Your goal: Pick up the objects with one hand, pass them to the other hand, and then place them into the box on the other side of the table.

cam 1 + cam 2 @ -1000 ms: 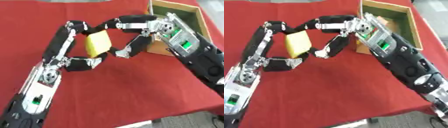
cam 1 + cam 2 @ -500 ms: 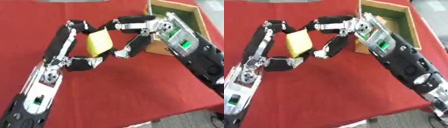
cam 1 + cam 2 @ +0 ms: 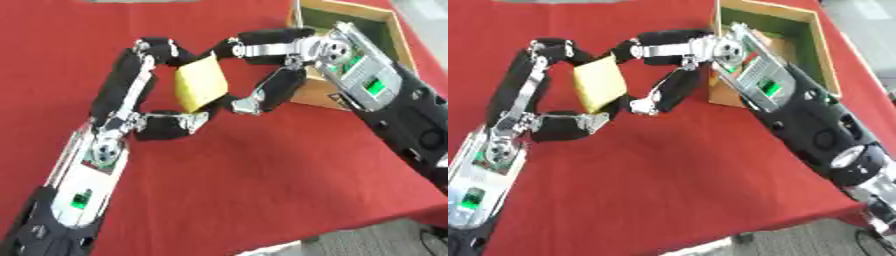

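- While both arms meet above the red tablecloth [image 3: 262, 175], a yellow block [image 3: 199, 89] sits between the two hands, raised off the cloth.
- Left hand [image 3: 144, 107] curls around the block from the left.
- Right hand [image 3: 271, 70] pinches its right edge.
- Wooden box [image 3: 785, 30], green inside, stands just behind the right hand.

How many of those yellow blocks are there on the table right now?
1. The single yellow block sits upright between the left hand and the right hand, beside the wooden box. The arm hides part of the box's inside, so another could be there.
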### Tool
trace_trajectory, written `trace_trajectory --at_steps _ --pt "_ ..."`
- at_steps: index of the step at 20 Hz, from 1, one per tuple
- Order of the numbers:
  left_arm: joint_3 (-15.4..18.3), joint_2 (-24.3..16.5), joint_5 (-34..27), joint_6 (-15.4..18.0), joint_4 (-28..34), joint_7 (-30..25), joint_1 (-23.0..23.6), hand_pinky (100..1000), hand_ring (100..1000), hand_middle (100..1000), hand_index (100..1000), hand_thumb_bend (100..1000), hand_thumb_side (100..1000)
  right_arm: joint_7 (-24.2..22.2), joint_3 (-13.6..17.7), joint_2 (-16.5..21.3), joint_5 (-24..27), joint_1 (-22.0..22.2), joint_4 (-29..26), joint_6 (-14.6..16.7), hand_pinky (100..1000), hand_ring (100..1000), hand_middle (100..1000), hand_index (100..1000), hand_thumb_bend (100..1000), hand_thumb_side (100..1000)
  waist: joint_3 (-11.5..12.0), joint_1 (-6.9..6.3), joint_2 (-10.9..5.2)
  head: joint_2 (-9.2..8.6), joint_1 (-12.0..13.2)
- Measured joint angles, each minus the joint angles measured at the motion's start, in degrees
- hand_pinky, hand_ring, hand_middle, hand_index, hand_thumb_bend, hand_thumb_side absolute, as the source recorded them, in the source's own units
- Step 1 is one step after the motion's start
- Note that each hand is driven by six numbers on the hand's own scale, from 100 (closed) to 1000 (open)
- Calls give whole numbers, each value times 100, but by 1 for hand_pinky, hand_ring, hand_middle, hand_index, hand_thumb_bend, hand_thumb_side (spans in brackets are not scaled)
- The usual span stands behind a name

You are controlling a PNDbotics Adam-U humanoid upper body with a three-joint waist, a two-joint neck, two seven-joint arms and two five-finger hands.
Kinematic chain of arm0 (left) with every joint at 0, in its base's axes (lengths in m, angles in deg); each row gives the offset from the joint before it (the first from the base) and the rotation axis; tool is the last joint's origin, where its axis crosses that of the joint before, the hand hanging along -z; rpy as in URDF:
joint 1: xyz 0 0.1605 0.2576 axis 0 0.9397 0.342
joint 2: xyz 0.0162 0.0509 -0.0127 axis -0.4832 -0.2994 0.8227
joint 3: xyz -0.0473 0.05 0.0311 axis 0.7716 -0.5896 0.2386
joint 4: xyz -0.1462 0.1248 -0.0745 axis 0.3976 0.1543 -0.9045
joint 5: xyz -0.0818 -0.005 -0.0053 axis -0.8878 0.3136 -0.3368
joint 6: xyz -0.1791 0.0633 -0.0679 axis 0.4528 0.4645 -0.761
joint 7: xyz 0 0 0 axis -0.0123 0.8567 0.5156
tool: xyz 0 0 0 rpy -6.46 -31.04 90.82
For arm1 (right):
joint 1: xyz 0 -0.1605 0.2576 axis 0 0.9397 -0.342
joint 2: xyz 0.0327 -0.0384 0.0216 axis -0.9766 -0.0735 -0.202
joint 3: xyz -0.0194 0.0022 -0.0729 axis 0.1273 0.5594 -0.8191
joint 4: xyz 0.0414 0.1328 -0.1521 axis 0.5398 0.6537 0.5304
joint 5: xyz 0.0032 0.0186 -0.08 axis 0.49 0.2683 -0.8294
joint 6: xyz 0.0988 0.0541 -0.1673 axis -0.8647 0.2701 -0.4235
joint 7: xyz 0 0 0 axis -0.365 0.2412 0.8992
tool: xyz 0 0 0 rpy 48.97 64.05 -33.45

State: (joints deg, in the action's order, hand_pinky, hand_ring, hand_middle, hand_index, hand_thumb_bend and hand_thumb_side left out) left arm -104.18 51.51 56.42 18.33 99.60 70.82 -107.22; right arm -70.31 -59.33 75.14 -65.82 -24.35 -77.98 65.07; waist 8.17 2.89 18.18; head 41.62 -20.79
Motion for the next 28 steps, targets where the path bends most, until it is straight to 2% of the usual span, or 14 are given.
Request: trace_trajectory --at_steps 6,7,8,10,11,14,15,18,21,28 --pt "-19 27 33 -3 -24 -3 -1 616 585 403 530 119 102 -70 34 14 5 4 0 35 1000 1000 705 846 100 403 -1 -1 1 1 -6" --pt "-24 27 33 -4 -24 -4 -1 619 586 408 538 124 128 -67 34 14 5 6 0 32 999 1000 659 805 100 445 -1 -1 1 1 -7" --pt "-26 27 33 -4 -25 -5 -1 623 588 413 546 153 128 -59 34 14 9 11 0 24 990 1000 625 772 100 477 -1 0 1 1 -7" --pt "-28 27 35 -5 -26 -4 -1 628 591 419 553 187 121 -31 34 14 42 33 0 -4 981 1000 597 744 100 484 0 0 1 1 -8" --pt "-28 27 36 -7 -26 -2 -3 630 594 429 566 227 113 -10 34 14 63 43 0 -25 963 1000 548 694 100 490 0 0 1 1 -10" --pt "-28 27 42 -20 -27 14 -19 630 595 429 568 230 113 65 34 14 167 51 0 -93 961 1000 543 689 100 488 0 0 1 1 -22" --pt "-28 27 44 -25 -27 22 -21 637 602 444 588 275 124 85 34 14 200 52 0 -112 938 1000 506 646 100 494 0 1 1 1 -24" --pt "-26 27 63 -42 -27 49 -25 648 613 462 606 335 140 147 34 14 277 56 0 -164 924 984 494 632 100 504 0 0 1 1 -36" --pt "-23 27 113 -61 -27 88 -26 666 635 492 645 438 165 198 34 15 337 69 0 -183 913 973 483 618 100 512 0 -1 1 1 -51" --pt "-24 28 224 -99 -62 195 -26 693 698 572 734 614 219 211 32 14 386 99 0 -182 903 966 476 608 100 511 -1 -1 1 1 -55"
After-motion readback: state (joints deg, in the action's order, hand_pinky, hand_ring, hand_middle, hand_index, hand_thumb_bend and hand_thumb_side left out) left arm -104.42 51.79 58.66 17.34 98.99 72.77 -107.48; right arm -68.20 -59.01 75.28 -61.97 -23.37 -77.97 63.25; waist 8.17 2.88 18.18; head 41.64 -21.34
